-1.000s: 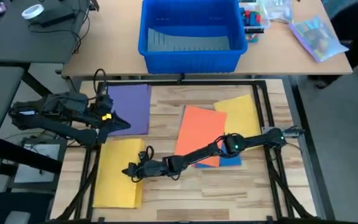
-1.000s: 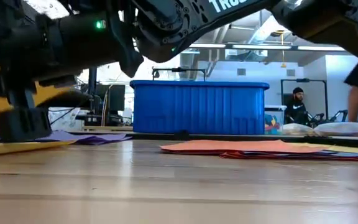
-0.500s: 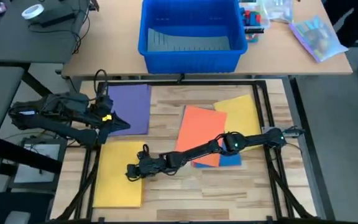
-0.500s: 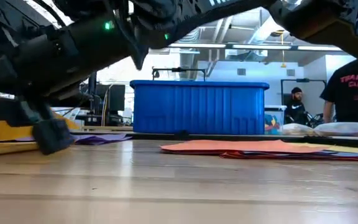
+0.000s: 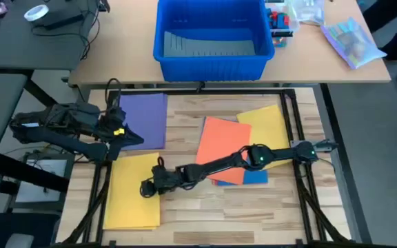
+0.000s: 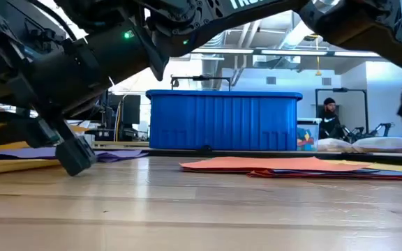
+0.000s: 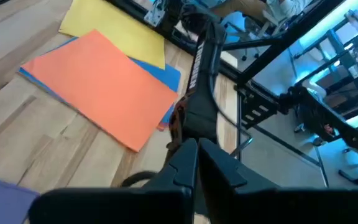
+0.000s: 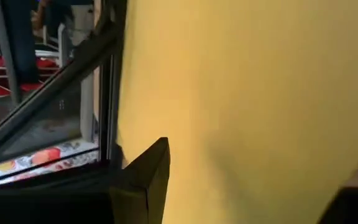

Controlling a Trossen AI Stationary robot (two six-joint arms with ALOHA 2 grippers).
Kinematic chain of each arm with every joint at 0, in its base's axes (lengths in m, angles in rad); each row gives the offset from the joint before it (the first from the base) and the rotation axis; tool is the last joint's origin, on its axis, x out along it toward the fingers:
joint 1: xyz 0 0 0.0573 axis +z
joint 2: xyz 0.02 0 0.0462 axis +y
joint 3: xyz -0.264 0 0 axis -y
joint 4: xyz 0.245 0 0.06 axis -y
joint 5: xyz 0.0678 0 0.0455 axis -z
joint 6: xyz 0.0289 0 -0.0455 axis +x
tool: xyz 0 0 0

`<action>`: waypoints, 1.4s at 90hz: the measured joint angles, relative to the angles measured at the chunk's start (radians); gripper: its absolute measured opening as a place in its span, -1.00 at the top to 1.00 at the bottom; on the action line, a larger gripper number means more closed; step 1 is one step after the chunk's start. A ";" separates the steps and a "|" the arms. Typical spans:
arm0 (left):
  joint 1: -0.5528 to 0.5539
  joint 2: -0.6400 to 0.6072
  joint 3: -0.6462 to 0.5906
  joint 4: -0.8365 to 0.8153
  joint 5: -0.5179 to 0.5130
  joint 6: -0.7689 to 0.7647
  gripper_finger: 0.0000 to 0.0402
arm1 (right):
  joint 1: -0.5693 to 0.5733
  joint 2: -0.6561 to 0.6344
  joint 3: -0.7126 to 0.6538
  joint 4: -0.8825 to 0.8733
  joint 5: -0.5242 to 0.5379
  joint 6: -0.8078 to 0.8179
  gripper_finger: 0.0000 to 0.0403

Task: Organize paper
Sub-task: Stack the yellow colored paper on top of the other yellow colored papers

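Observation:
A yellow sheet point(image 5: 131, 196) lies flat at the table's near left. My right gripper point(image 5: 147, 187) is open at its right edge, tipped down, and the sheet point(image 8: 247, 93) fills the right wrist view. A purple sheet point(image 5: 147, 117) lies at the far left. My left gripper point(image 5: 131, 136) is shut over its near left part with nothing between the fingers point(image 7: 197, 158). At mid-right an orange sheet point(image 5: 222, 148) lies on top of a blue one point(image 5: 257, 178) and a second yellow one point(image 5: 267, 127). My right gripper reaches slanting down from the table's right, and its lower fingertip point(image 6: 79, 162) stands at the near yellow sheet's right edge. I cannot tell whether it touches the sheet. My left gripper is above the purple sheet, and I cannot tell whether it touches it.
A big blue bin point(image 5: 211, 38) stands on the desk beyond the table's far edge, with a clear bag point(image 5: 353, 41) to its right. A black frame point(image 5: 302, 138) rims the table. People show in the room behind point(image 6: 335, 118).
My right gripper has tipped further down at the near yellow sheet's right edge. That edge stood raised beside the gripper a second ago and now lies flat on the table.

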 joint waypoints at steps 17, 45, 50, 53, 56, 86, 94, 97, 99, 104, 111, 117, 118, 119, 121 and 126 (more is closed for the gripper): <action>0.000 0.000 0.000 -0.017 0.001 0.011 1.00 | -0.004 -0.013 0.000 -0.102 -0.015 -0.040 0.34; 0.000 0.000 0.000 -0.032 0.005 0.007 1.00 | -0.003 -0.038 0.000 -0.132 0.076 -0.100 0.34; 0.000 0.000 0.000 -0.034 0.005 0.004 1.00 | -0.005 -0.038 0.000 -0.125 0.044 -0.061 0.34; 0.000 0.000 0.000 -0.033 0.005 -0.001 1.00 | -0.004 -0.038 0.000 -0.110 0.041 -0.046 0.34; 0.000 0.000 0.000 -0.033 0.005 -0.006 1.00 | 0.002 -0.038 0.000 -0.090 0.063 -0.033 0.34; -0.001 0.001 0.000 -0.034 0.005 -0.014 1.00 | 0.060 -0.041 -0.001 -0.119 0.162 0.066 0.34; -0.001 0.000 0.000 -0.034 0.005 -0.014 1.00 | 0.067 -0.038 0.000 -0.133 0.205 0.060 0.34; -0.001 0.001 0.000 -0.034 0.005 -0.014 1.00 | 0.065 -0.038 0.000 -0.147 0.202 0.060 0.34; -0.001 0.001 0.000 -0.034 0.005 -0.014 1.00 | 0.065 -0.038 0.000 -0.153 0.201 0.058 0.34; -0.001 0.001 0.000 -0.034 0.005 -0.013 1.00 | 0.062 -0.036 0.000 -0.168 0.198 0.039 0.34; -0.001 0.000 0.000 -0.034 0.005 -0.015 1.00 | 0.041 -0.034 0.000 -0.177 0.180 0.001 0.34; -0.001 0.001 0.000 -0.034 0.005 -0.016 1.00 | 0.022 -0.036 0.000 -0.207 0.145 -0.053 0.34; -0.001 0.001 0.000 -0.034 0.005 -0.016 1.00 | 0.018 -0.037 0.001 -0.219 0.137 -0.058 0.34; -0.001 0.001 0.000 -0.034 0.005 -0.016 1.00 | 0.014 -0.037 0.001 -0.233 0.128 -0.062 0.34; -0.001 0.000 0.000 -0.034 0.005 -0.016 1.00 | 0.007 -0.038 0.001 -0.259 0.111 -0.068 0.34; -0.001 0.001 0.000 -0.034 0.005 -0.017 1.00 | -0.009 -0.038 0.001 -0.268 0.078 -0.071 0.35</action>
